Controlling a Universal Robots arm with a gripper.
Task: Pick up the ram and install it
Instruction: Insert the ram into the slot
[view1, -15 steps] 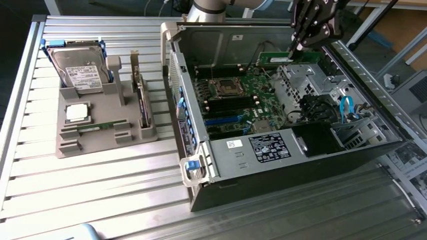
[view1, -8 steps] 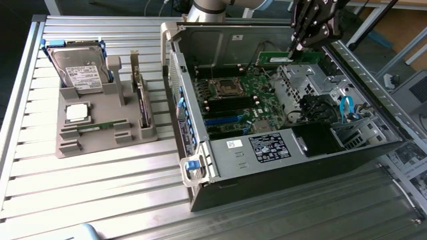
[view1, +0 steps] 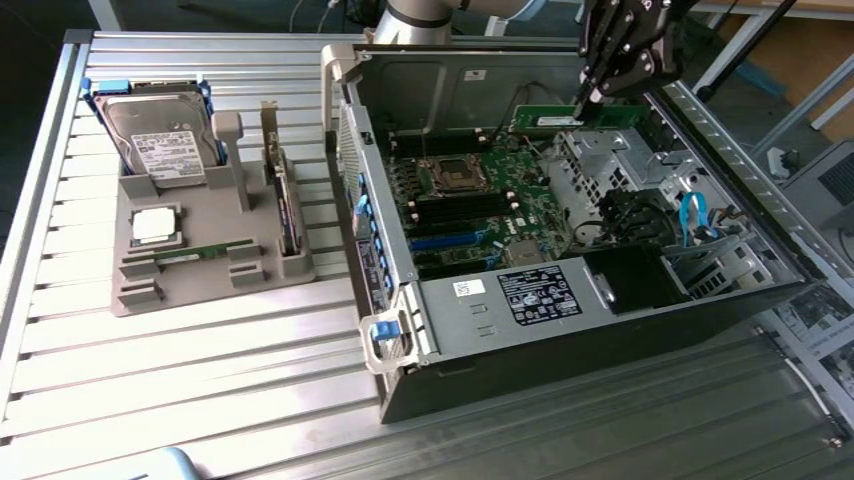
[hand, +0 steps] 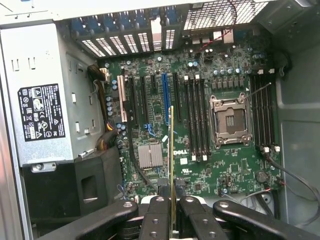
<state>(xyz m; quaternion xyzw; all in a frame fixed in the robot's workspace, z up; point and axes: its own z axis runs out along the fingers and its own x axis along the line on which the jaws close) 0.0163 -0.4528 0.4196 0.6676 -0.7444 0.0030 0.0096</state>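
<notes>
The ram (view1: 558, 118) is a thin green stick, and my gripper (view1: 589, 100) is shut on it above the far side of the open computer case (view1: 400, 330). In the wrist view the ram (hand: 172, 150) appears edge-on, clamped between the black fingers (hand: 155, 220), with my gripper (hand: 172, 205) hanging over the green motherboard (hand: 200, 170). Empty black memory slots (hand: 197, 120) run beside the processor socket (hand: 230, 120), and more slots (hand: 262, 112) lie on the socket's other side. The ram hangs clear of the board, touching no slot.
A grey holder (view1: 200, 270) on the exterior view's left carries a hard drive (view1: 158, 140), a silver processor (view1: 154, 225), a flat green stick (view1: 200, 252) and an upright card (view1: 280, 190). The power supply (hand: 45, 100) and a heatsink (hand: 150, 156) sit inside the case.
</notes>
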